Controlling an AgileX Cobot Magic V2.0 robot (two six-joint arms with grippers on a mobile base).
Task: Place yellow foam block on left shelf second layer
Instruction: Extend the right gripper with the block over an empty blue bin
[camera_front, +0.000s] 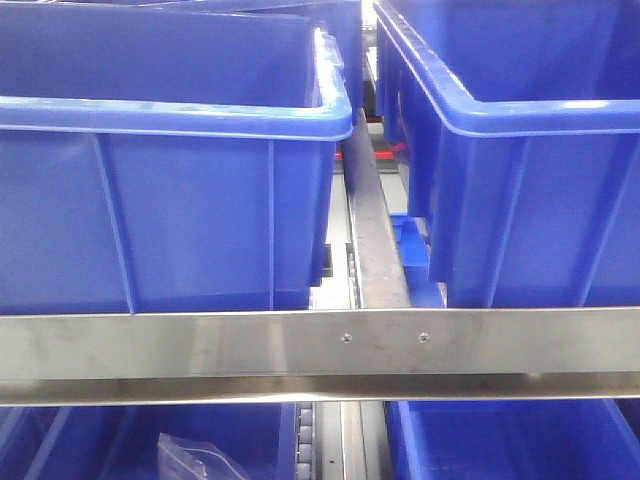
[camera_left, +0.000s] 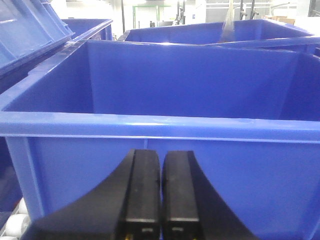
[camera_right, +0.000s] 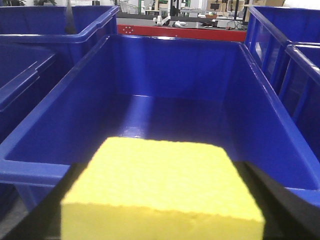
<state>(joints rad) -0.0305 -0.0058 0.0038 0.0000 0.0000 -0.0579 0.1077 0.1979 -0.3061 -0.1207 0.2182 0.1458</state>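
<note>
Yellow foam block (camera_right: 162, 187) is sitting between the jaws of the right gripper (camera_right: 162, 220), which is closing on its two sides and holding it level, just short of the near rim of a blue bin (camera_right: 150, 85). That bin is lying straight ahead of the block, its long axis running away from the gripper, so the block looks to need only a forward carry over the rim. The left gripper (camera_left: 161, 200) is hanging with its black fingers (camera_left: 142, 192) pressed together on nothing, facing another blue crate (camera_left: 160, 125). I am guessing the right arm does the placing.
</note>
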